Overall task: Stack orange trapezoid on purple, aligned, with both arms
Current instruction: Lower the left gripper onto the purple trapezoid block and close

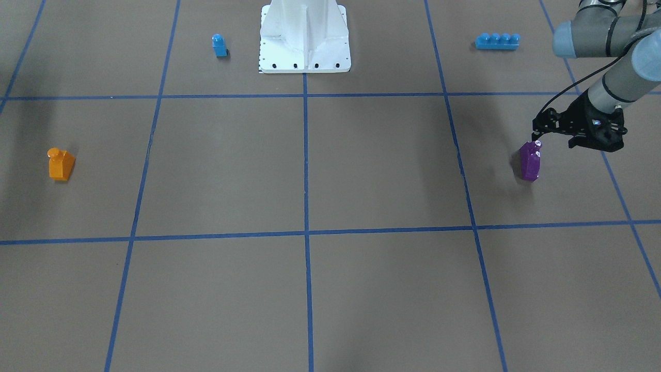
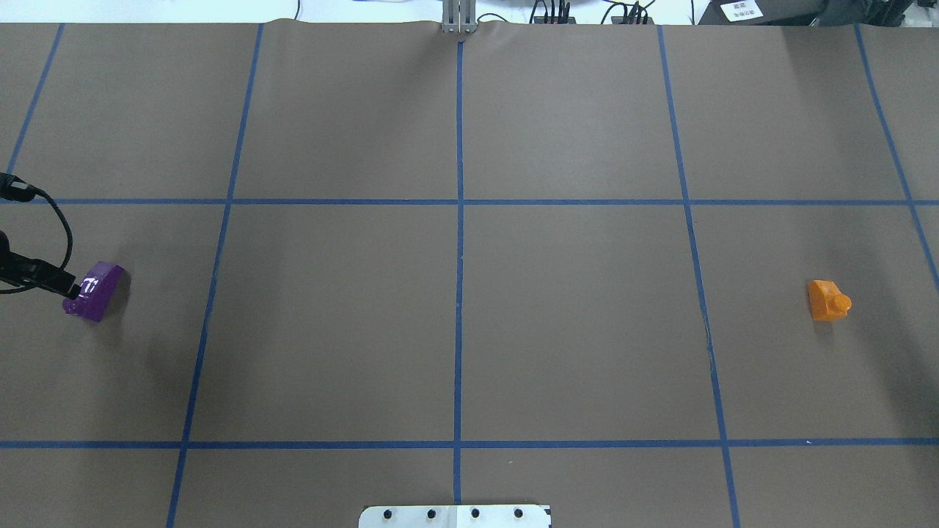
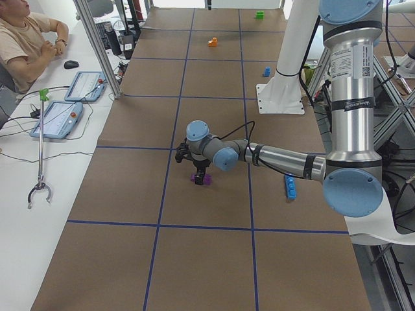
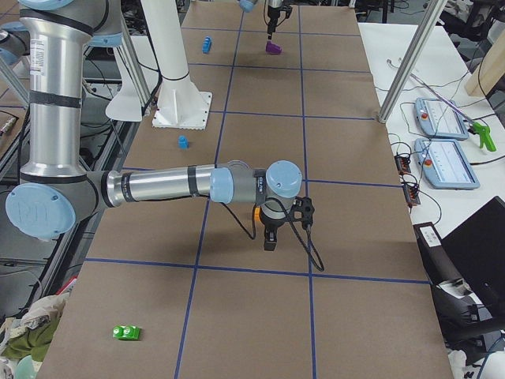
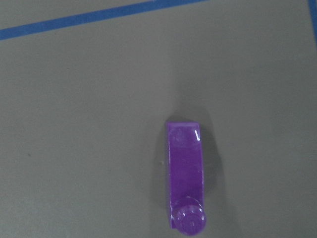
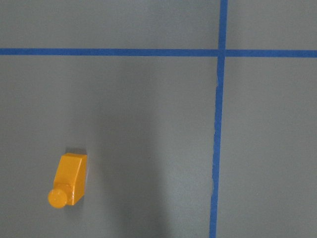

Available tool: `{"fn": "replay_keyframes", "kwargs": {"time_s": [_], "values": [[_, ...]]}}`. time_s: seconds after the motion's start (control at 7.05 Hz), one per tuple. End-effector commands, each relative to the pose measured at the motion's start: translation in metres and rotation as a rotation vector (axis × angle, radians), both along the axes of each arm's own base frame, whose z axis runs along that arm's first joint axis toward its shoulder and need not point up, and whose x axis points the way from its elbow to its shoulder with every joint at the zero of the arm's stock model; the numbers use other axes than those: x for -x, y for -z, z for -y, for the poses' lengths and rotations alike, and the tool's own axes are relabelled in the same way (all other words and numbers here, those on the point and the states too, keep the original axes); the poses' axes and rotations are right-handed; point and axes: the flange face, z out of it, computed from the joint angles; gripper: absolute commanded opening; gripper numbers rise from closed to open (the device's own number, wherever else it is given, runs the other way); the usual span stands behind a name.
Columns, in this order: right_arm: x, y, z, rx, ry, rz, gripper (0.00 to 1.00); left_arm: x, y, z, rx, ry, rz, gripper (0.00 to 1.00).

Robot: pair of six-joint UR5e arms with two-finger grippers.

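The purple brick (image 1: 530, 161) stands on the brown table at my left side, stud up; it also shows in the overhead view (image 2: 94, 291) and the left wrist view (image 5: 185, 173). My left gripper (image 1: 537, 135) hangs just over its stud end, fingers wide open and empty, a little above the brick. The orange trapezoid (image 1: 61, 164) stands far off on my right side, seen in the overhead view (image 2: 827, 299) and the right wrist view (image 6: 69, 179). My right gripper (image 4: 270, 243) shows only in the exterior right view, beside the orange trapezoid; I cannot tell its state.
A small blue single-stud brick (image 1: 219, 45) and a long blue four-stud brick (image 1: 497, 41) lie either side of the white robot base (image 1: 304, 36). A green brick (image 4: 126, 332) lies at my far right. An operator (image 3: 26, 39) sits beyond the table.
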Motion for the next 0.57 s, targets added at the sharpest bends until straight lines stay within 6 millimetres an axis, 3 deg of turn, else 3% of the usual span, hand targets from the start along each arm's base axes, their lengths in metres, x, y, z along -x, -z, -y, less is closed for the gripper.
{"fn": "replay_keyframes", "kwargs": {"time_s": [0.0,0.14,0.43], "values": [[0.000,0.002,-0.002,-0.001,0.000,0.006,1.00,-0.032,-0.005,0.001,0.010,-0.005,0.019,1.00],[-0.001,-0.005,-0.008,0.012,0.001,0.003,1.00,-0.049,0.001,0.006,0.008,-0.021,0.014,1.00],[0.000,-0.004,-0.009,0.012,0.001,0.005,1.00,-0.050,-0.010,0.004,0.022,-0.026,0.024,0.94]]}}
